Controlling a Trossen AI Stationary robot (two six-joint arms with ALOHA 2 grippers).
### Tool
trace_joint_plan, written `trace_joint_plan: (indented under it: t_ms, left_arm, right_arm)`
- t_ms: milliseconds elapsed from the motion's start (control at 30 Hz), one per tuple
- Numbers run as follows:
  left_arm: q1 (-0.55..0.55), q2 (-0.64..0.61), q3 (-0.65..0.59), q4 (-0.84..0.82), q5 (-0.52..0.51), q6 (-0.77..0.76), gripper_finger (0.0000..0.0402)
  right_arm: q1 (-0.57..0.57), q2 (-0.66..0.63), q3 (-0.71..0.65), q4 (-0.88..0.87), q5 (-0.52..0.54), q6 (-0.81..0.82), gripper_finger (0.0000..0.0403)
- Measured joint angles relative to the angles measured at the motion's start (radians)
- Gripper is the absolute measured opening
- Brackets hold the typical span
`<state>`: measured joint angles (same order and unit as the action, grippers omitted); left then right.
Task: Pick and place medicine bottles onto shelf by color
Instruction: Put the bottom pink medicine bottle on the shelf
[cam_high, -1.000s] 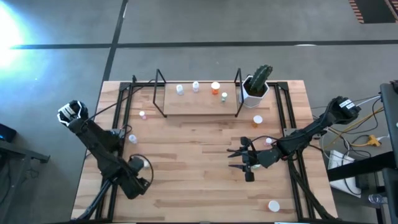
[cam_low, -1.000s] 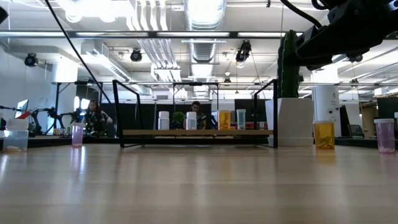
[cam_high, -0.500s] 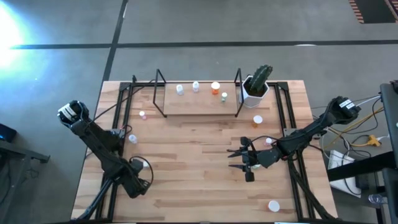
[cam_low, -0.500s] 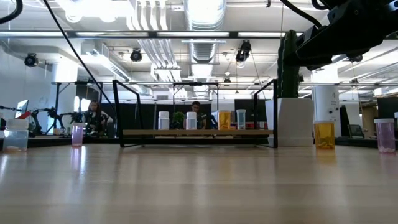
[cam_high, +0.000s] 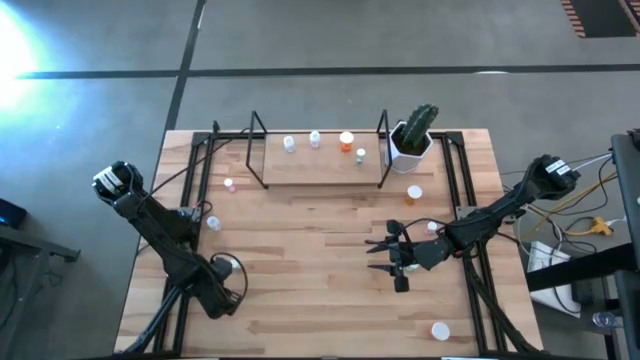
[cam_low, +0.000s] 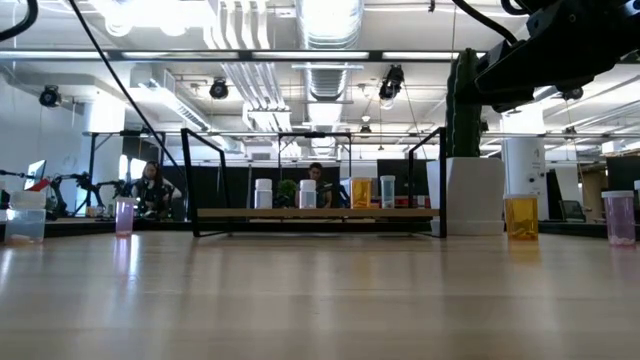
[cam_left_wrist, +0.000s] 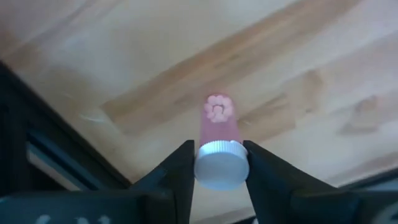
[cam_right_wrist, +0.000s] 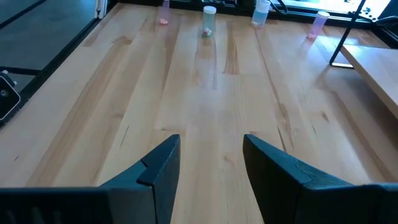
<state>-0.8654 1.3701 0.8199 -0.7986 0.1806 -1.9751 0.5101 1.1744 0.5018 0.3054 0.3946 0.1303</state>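
— Where is the left pincer now?

— I have it low over the desk's near-left part, by the black side rail. In its wrist view both fingers press the white cap of a pink bottle, one on each side. The bottle stands upright on the wood, so I count the pincer as clamped on that cap.

— And the right one?

— My right pincer hangs over the desk's right half, well apart from the shelf. Its fingers stand apart with only bare wood between them; it holds nothing.

— What sits around them?

— On the shelf I see four bottles in a row: two pale ones, an orange bottle and a small green one. The cactus pot stands just beside the shelf's right end. An orange bottle stands in front of the pot, and a pink one is close by the right arm. One white-capped bottle sits at the near-right corner. Left of the shelf a small pink bottle and a pale one stand near the rail. The low view shows people seated far behind the desk.
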Motion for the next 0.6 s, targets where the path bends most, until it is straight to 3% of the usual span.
trace_joint_plan:
  t_ms: [300, 600]
  left_arm:
    - [0.061, -0.002, 0.075, 0.038, -0.009, 0.124, 0.0098]
    - [0.339, 0.088, 0.273, 0.005, 0.038, 0.668, 0.0099]
  right_arm:
    - [0.000, 0.000, 0.000, 0.002, 0.000, -0.006, 0.0166]
    - [0.000, 0.000, -0.001, 0.026, 0.000, -0.029, 0.0166]
